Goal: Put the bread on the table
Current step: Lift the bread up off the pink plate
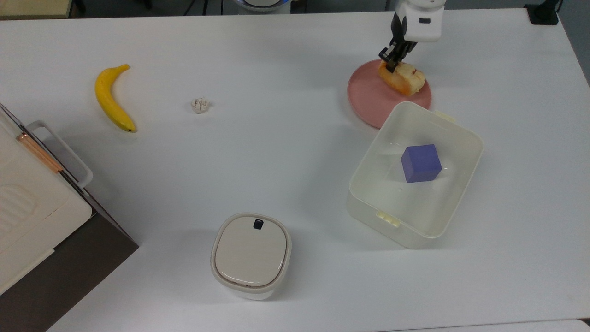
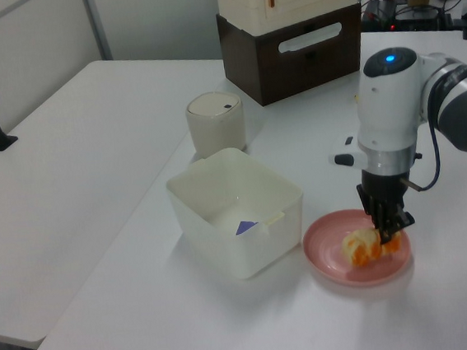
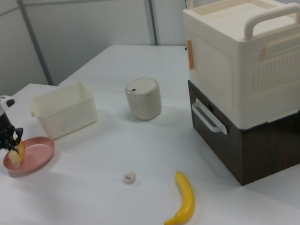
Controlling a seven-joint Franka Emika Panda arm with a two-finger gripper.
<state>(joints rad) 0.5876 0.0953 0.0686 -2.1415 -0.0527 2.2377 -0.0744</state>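
You are looking at an arm (image 2: pixel 393 118) with smooth, rounded white shells. A small blue light (image 2: pixel 386 59) glows on top of its last white housing, and behind that sits a grey band where the next joint begins. A thin black cable (image 2: pixel 433 164) loops down beside the wrist. A short white stub with a dark tip sticks out from the wrist's side. Below it hangs your claw (image 2: pixel 387 228), black and slim. In the top view, the white wrist block carries a small dark oval mark (image 1: pixel 424 20).

A curved yellow banana (image 1: pixel 112 99) lies at nine o'clock; a purple cube (image 1: pixel 421 163) sits inside the cream plastic tub (image 1: pixel 454 203) at three.
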